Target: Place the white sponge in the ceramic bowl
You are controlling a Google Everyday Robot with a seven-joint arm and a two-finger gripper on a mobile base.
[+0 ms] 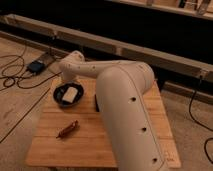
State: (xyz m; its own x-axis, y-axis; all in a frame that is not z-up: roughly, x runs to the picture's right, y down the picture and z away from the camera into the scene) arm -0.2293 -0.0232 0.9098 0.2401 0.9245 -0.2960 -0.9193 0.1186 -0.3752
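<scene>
The dark round ceramic bowl (pixel 60 99) sits on the left part of the wooden table (pixel 125 150). The white sponge (pixel 70 93) lies inside the bowl. My white arm reaches from the lower right over the table to the far left. Its gripper (pixel 66 82) points down just above the bowl's far rim, a little above the sponge and apart from it.
A brown elongated object (pixel 67 129) lies on the table in front of the bowl. A dark slab (pixel 96 103) shows partly beside the arm, right of the bowl. Cables and a small blue-black box (pixel 36 65) lie on the floor to the left. A dark wall runs behind the table.
</scene>
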